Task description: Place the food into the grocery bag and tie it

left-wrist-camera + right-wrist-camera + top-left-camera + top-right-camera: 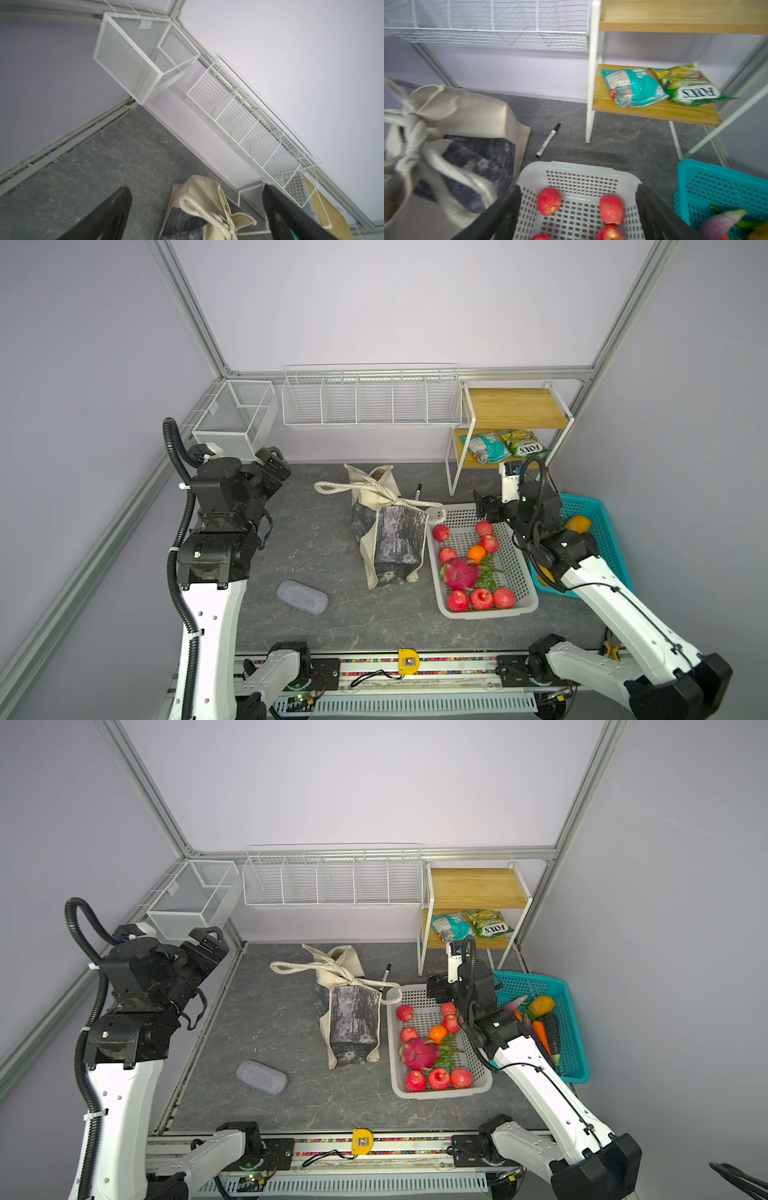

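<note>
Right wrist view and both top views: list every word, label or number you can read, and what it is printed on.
"FOXS": on the green snack packet on the lower shelf, seen upside down.
Too blurred to read: the print on the teal snack packet.
Too small to read: the barrel print on the black marker pen.
Nothing else is legible.

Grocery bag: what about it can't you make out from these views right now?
- Contents: hidden in both top views; canvas of the grocery bag folds over its mouth and the handles cross it.
- Left wrist view: its lower part is cut off by the picture's edge.
- Right wrist view: blurred and cut by the edge; knot tightness unclear.
</note>
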Available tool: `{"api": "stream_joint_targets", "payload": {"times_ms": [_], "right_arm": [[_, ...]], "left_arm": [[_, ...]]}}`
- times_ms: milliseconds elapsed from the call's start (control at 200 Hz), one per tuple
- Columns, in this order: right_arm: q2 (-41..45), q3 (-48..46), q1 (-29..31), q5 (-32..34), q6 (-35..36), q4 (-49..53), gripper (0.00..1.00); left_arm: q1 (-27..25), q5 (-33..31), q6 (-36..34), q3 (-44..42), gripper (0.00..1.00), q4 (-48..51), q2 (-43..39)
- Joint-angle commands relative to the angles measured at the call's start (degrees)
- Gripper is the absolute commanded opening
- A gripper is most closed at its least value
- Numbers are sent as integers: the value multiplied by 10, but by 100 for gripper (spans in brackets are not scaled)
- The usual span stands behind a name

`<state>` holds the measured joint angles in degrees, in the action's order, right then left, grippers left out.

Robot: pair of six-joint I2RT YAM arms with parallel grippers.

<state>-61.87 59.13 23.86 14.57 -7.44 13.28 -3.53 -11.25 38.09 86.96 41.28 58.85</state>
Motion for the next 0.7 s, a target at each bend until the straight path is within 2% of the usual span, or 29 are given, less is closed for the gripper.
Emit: {"api": "stream_joint_targets", "payload": {"times_ms": [0,130,290,425,545,695], "right_arm": [[10,-35,-41,28,12,-42,89],[7,-84,-96,56,-15,-101,89],[-12,-144,-160,71,-6,-169,89],[-23,-187,-198,71,0,-208,89],[-38,-229,-218,70,10,-242,89],[-63,-290,-233,62,28,-290,89]], "left_arm": [[-2,-103,-77,-60,98,-64,-18],[-3,-176,-105,-149,99,-143,-36],[-2,-258,-153,-275,98,-259,-59],[-2,-277,-217,-380,96,-351,-76],[-3,-321,-244,-443,98,-374,-81],[-3,-313,-273,-537,100,-444,-94]]}}
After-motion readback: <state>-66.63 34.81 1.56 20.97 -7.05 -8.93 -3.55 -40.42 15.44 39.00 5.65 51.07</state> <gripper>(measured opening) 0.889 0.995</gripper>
